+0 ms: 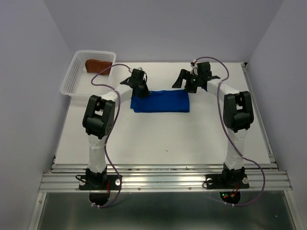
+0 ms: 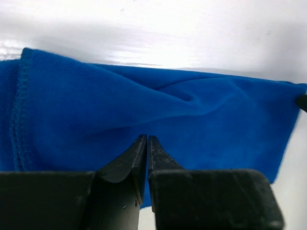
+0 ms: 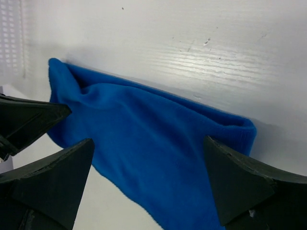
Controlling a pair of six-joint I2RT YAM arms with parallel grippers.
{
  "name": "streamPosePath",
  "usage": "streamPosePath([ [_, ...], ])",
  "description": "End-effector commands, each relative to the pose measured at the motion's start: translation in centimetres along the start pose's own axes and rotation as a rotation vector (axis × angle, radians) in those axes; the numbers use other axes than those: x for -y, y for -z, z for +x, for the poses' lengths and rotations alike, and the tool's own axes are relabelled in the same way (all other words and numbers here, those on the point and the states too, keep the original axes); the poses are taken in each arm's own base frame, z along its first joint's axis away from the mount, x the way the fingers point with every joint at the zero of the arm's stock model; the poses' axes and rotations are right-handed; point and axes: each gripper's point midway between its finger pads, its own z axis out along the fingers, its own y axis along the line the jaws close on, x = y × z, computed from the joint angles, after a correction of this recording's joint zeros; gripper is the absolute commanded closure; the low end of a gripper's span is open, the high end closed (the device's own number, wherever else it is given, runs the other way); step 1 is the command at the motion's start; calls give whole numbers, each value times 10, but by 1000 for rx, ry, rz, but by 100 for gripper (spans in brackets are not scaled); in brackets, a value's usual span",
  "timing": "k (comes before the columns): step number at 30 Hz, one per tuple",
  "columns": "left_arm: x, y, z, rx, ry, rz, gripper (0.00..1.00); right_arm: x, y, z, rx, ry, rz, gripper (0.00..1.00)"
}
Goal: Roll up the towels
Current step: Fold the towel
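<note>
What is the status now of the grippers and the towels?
Left gripper nearly shut, above blue towel. Right gripper open wide at its end. Blue towel flat, not rolled; brown towel in basket. Nothing in the way.

Overhead; wrist close-ups on blue towel (image 1: 160, 101)

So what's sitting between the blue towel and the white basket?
Nothing rests there. The top view shows bare table between the blue towel and the basket, crossed above by the left arm.

White mesh basket (image 1: 72, 79) at table's (image 1: 168, 139) far-left corner.
</note>
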Motion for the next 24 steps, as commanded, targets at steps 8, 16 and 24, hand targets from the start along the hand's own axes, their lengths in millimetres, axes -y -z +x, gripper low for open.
streamPosePath([
  [8,-76,-27,1,2,119,-225,88,59,-25,32,-69,12,95,0],
  [16,-51,-70,-14,-44,53,-128,89,63,26,104,-62,-47,219,0],
  [24,57,-110,-21,-52,-138,159,88,-30,54,214,-255,280,79,0],
])
